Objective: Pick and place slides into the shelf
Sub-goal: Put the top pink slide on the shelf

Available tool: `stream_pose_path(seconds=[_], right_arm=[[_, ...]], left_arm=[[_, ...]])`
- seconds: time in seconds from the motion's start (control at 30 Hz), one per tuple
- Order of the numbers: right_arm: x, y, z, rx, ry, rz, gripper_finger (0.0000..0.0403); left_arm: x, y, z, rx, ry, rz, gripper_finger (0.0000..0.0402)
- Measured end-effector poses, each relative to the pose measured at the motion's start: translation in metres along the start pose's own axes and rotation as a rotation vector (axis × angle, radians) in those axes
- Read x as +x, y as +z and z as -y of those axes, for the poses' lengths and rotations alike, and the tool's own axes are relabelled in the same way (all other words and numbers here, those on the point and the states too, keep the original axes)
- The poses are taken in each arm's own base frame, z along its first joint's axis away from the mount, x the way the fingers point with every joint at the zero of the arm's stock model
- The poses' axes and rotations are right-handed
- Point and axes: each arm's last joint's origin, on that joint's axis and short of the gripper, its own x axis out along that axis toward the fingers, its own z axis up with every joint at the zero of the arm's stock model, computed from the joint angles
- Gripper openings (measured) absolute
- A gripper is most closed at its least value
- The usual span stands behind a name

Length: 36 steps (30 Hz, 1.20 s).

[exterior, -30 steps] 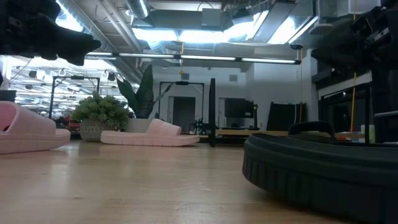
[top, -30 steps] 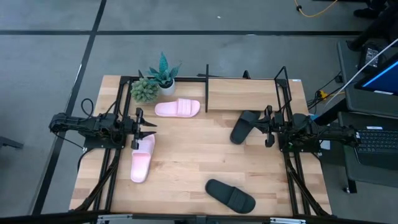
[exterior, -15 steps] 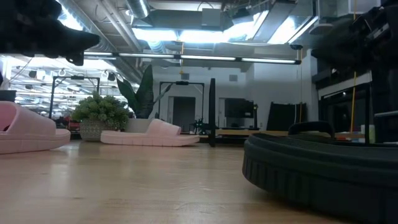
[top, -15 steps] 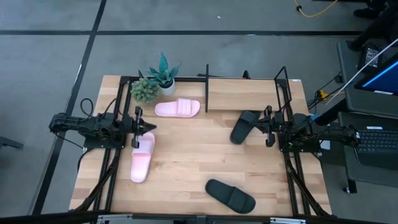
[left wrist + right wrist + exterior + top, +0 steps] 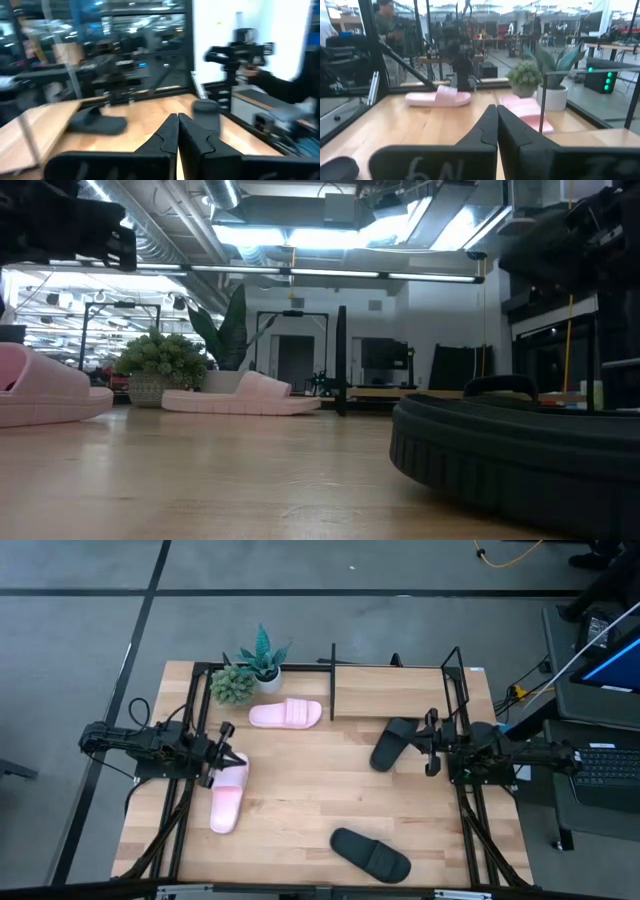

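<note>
Left claw [image 5: 226,754] pinched closed, empty, above pink slide [image 5: 228,795] lying front-to-back on desk [image 5: 300,800]; right claw [image 5: 432,745] closed too.

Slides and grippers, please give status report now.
Left gripper shut, empty, over the near pink slide. Right gripper shut, empty, beside a black slide. Shelf holds no slides. Nothing blocking.

Two pale pink rubber slides [image 5: 286,714] [image 5: 228,797] and two matte black rubber slides [image 5: 392,743] [image 5: 371,853] lie on the light wood table [image 5: 300,790]; the rack's thin rods [image 5: 332,680] are black. Two green potted plants [image 5: 246,673] sit in pale pots.
</note>
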Motion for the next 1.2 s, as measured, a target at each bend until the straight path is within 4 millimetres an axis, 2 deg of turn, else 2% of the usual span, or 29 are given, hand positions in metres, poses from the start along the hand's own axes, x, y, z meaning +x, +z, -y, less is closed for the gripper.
stream_pose_path(seconds=[0.27,0.83,1.2], right_arm=[[0.0028,-0.0059,0.0,0.002,-0.002,-0.066,0.0009],[0.0034,-0.0048,0.0015,0.079,-0.057,-0.052,0.003],[0.0035,0.0028,-0.0003,0.161,-0.011,0.024,0.0068]], left_arm=[[-0.0006,-0.0002,-0.0058,0.015,0.199,-0.014,0.0004],[-0.0006,-0.0019,-0.0057,0.06,0.199,-0.038,0.0006],[-0.0006,-0.0035,-0.0055,0.06,0.195,-0.054,0.0006]])
